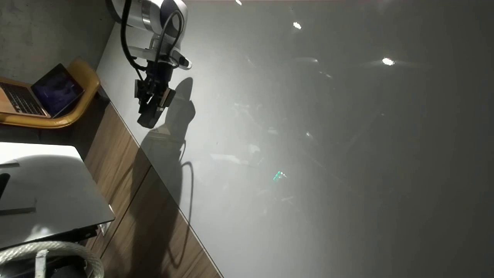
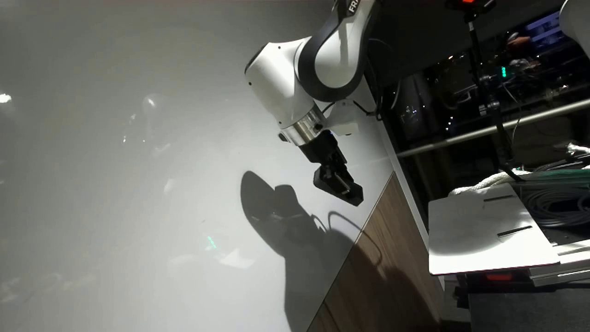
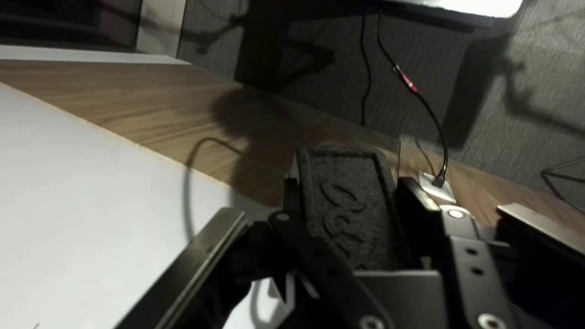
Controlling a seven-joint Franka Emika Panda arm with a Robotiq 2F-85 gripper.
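My gripper point(image 3: 349, 201) is shut on a dark grey block point(image 3: 352, 173) with a felt-like face, a raised rim and raised curved lettering. The fingers press its two long sides, and its far end sticks out past the fingertips. In both exterior views the gripper point(image 1: 156, 98) point(image 2: 329, 173) points downward with the dark block point(image 1: 149, 116) point(image 2: 351, 193) at its tip. The block appears apart from the glossy white surface point(image 1: 308, 216) point(image 2: 138, 207), near the wood edge; the exact gap cannot be told. The block's lower end is hidden behind the gripper's body.
A wood-grain strip point(image 1: 112, 135) point(image 2: 392, 230) borders the white surface. A socket plate with a black cable point(image 3: 436, 186) lies in the wood. A yellow chair point(image 1: 58, 122) bears an open laptop point(image 1: 58, 90). A pale flat panel point(image 1: 54, 189) point(image 2: 488, 230) stands beyond the wood, near cables and rope.
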